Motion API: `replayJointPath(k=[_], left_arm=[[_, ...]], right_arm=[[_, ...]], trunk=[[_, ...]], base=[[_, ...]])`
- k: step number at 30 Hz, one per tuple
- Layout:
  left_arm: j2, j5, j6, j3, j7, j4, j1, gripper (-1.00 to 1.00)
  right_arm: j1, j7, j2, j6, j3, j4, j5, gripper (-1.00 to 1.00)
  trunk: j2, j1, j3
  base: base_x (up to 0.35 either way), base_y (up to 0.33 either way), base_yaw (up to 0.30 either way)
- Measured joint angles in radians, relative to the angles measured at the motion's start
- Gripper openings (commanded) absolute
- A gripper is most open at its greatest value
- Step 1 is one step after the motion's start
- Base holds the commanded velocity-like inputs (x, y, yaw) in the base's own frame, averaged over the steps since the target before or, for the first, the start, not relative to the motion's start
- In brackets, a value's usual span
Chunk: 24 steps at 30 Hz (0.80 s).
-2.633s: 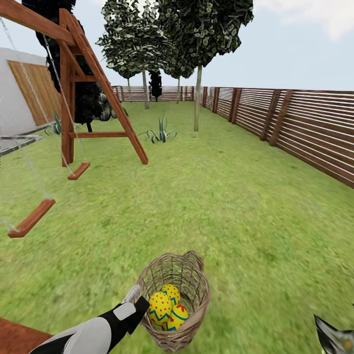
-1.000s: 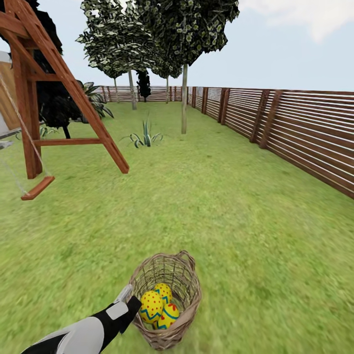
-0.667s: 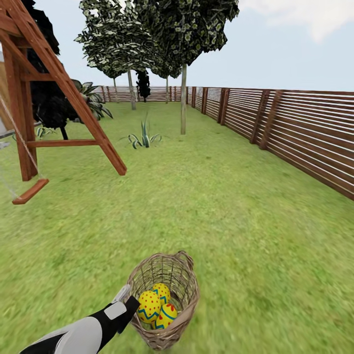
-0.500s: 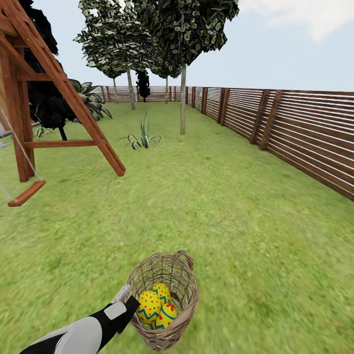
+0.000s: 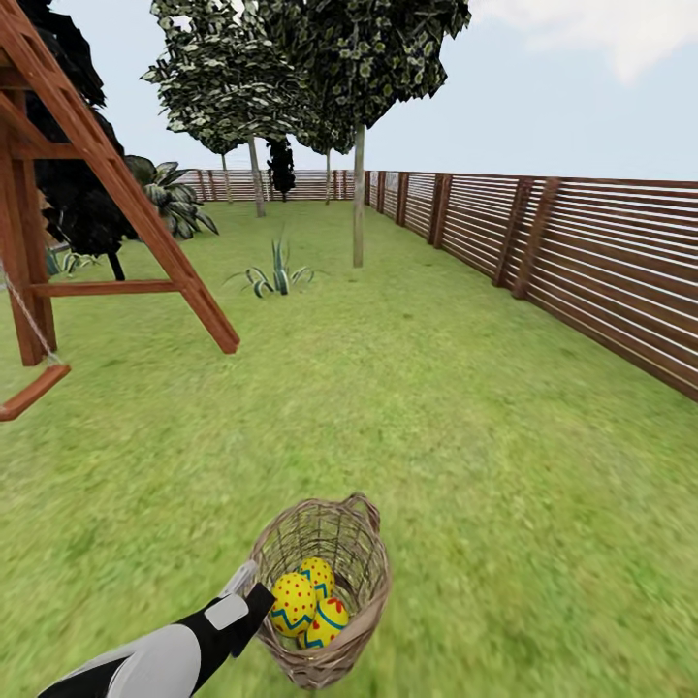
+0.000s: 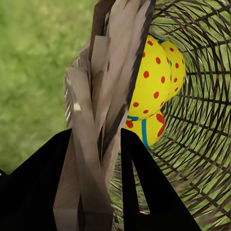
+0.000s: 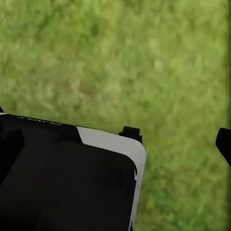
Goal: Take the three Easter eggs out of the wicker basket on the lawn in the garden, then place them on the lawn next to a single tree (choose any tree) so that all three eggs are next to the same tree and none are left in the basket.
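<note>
The wicker basket [image 5: 373, 572] hangs low over the lawn [image 5: 436, 407] at the bottom centre of the head view, tilted. My left gripper [image 5: 247, 591] is shut on its near rim. Inside lie three yellow Easter eggs with red dots and blue zigzags: one [image 5: 294, 601] nearest the gripper, one [image 5: 317, 574] behind it, one [image 5: 330, 620] lowest. The left wrist view has the woven rim [image 6: 103, 96] pinched between my black fingers [image 6: 144, 192], with the eggs [image 6: 151, 77] just past it. Far ahead stands a tree [image 5: 358, 208] with a pale thin trunk. The right wrist view looks down on grass [image 7: 144, 62].
A wooden swing frame [image 5: 126, 194] with a hanging seat [image 5: 29, 393] stands at the left. A spiky agave [image 5: 276, 276] grows ahead, with more trees [image 5: 256, 179] behind it. A slatted wooden fence [image 5: 582, 262] runs along the right. Open grass lies between me and the trees.
The whole view has slid: the swing frame has drifted left and the trees are slightly nearer, so the camera moved. The basket with its eggs stays in my left gripper.
</note>
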Motion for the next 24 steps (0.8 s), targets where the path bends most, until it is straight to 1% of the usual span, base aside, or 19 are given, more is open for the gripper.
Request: replayJointPath(k=[24], left_arm=[[-0.001, 0.000, 0.001, -0.002, 0.001, 0.000, 0.000, -1.00]], right_arm=[[0.002, 0.001, -0.001, -0.001, 0.000, 0.000, 0.000, 1.00]], trunk=[[0.000, 0.000, 0.000]], base=[[0.310, -0.137, 0.000]])
